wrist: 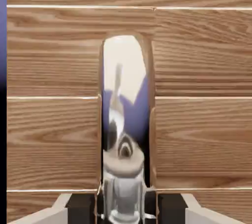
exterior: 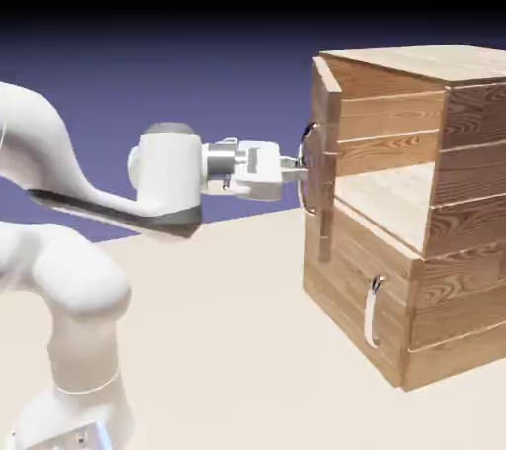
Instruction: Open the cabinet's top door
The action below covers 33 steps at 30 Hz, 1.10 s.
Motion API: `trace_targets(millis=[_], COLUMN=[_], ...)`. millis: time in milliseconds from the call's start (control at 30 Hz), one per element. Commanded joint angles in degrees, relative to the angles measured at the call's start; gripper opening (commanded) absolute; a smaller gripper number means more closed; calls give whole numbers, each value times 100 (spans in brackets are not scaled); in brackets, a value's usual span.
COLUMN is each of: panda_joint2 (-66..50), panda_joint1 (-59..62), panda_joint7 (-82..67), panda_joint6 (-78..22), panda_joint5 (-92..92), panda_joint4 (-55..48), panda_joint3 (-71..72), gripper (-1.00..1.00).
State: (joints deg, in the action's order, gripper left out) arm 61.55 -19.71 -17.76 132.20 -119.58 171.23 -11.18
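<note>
While the exterior view shows the cabinet (exterior: 464, 181) on the bench (exterior: 217, 310), its top door (exterior: 324, 156) swung partly open, only the hand view reveals the long silver handle (wrist: 125, 95) up close, the hand (wrist: 126, 213) closed on it

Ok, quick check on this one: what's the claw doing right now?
Claw: closed on the top door's long silver handle, one fingertip on each side.
</note>
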Motion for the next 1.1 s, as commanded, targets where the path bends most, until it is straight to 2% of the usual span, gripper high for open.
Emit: trace_targets(millis=[0, 300, 533, 767, 1067], panda_joint2=[70, 338, -137, -1265, -3053], panda_joint1=[-13, -407, -742, -557, 602], panda_joint7=[-73, -548, -551, -249, 419], panda_joint6=[-116, -1422, -2730, -4253, -6291], panda_joint5=[250, 2492, 4234, 5787, 6962], panda_joint4=[59, 279, -60, -1029, -2874], panda_joint3=[166, 1739, 3127, 4580, 6345], gripper=[-100, -100, -100, -100, -100])
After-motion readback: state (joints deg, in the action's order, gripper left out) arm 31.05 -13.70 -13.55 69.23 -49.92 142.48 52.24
